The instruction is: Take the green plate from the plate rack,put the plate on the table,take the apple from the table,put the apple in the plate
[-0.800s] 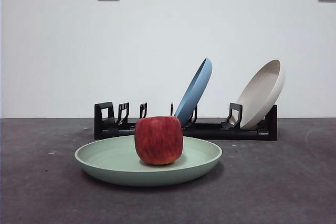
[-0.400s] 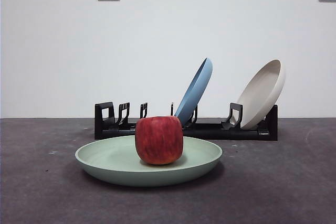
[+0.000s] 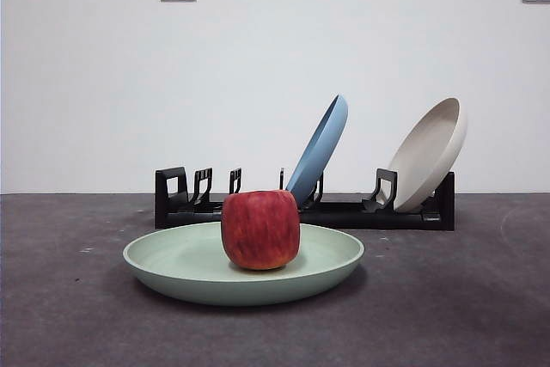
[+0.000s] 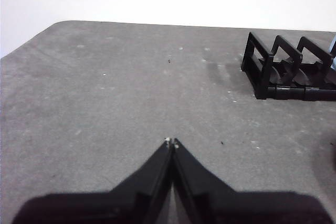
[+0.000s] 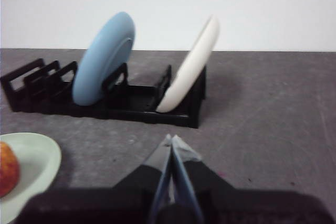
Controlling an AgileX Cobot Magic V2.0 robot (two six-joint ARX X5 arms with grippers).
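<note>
— Red blocky apple (image 3: 260, 229), where is it?
— Sitting in the pale sage-green round plate (image 3: 180, 262) on the dark grey tabletop (image 3: 447, 298), before the long black plate rack (image 3: 344, 211).
— Your grippers?
— My left gripper (image 4: 171, 142) and right gripper (image 5: 171, 139) are both closed, empty.

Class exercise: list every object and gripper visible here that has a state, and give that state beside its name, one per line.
green plate: flat on the table, holding the apple
apple: upright in the plate
blue plate: leaning in the plate rack
beige plate: leaning in the rack
left gripper: shut, empty
right gripper: shut, empty
</note>
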